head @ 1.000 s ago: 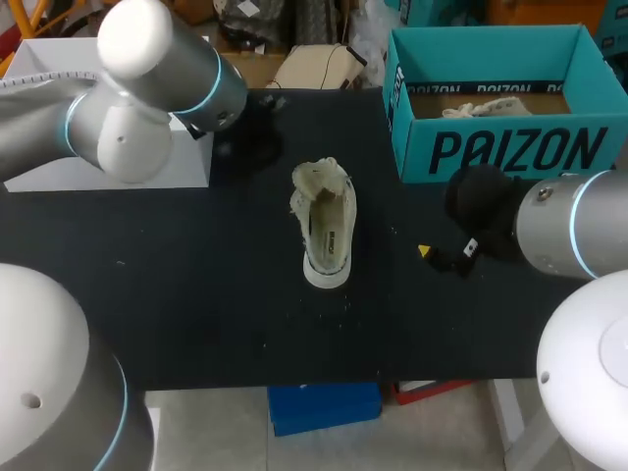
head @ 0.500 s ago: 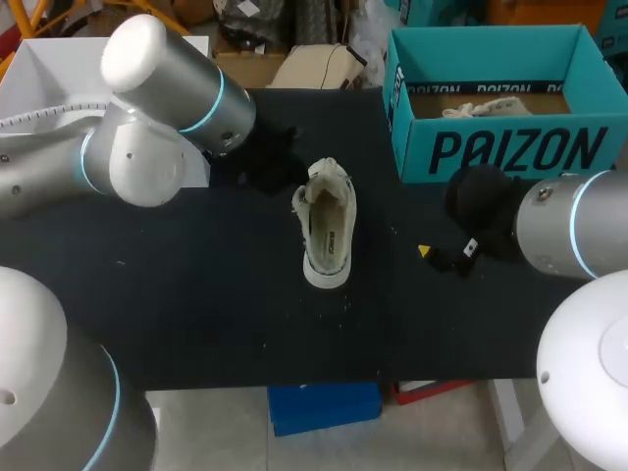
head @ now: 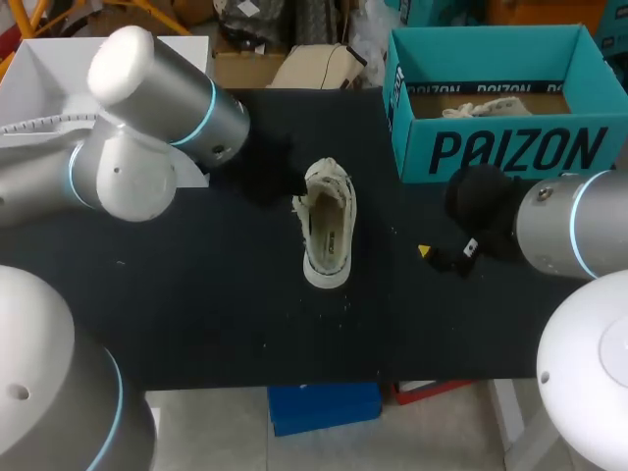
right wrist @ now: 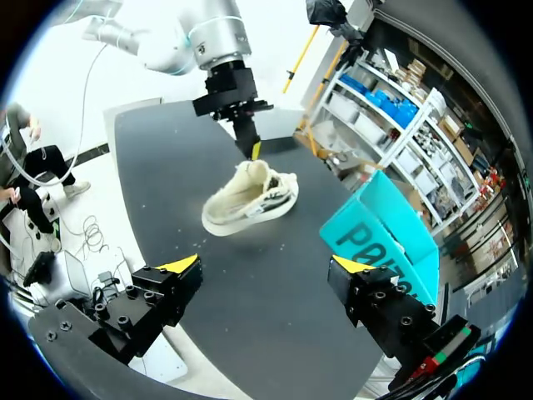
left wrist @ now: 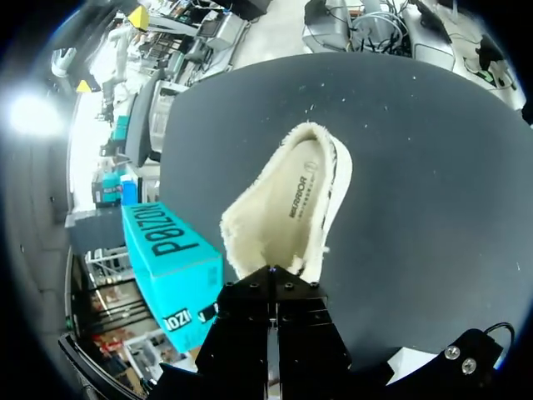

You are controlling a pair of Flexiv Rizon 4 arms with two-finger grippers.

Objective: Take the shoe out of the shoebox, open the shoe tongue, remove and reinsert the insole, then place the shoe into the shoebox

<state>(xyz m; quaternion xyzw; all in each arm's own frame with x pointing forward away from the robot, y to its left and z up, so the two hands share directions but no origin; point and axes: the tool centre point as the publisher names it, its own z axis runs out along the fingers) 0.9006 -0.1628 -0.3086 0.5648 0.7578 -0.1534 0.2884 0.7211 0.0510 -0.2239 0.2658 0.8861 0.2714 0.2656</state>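
On the matte black table (head: pixel 196 294), the stiff teal cardboard shoebox (head: pixel 491 147) sits upper right and the soft, fuzzy-edged cream shoe (head: pixel 327 224) rests upright mid-frame. The left gripper (right wrist: pixel 253 150), fingers nearly together, meets the shoe's upper end, where a pull could tip or drag the light shoe. The right gripper (right wrist: pixel 271 264) hangs wide and empty at right.

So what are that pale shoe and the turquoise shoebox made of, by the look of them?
The shoe looks like cream canvas or a similar woven cloth: it is matte, with fraying, fuzzy edges round the opening. Its white sole rim seems rubbery. The shoebox looks like cardboard: flat folded walls, a matte turquoise printed outside and a brown bottom inside.
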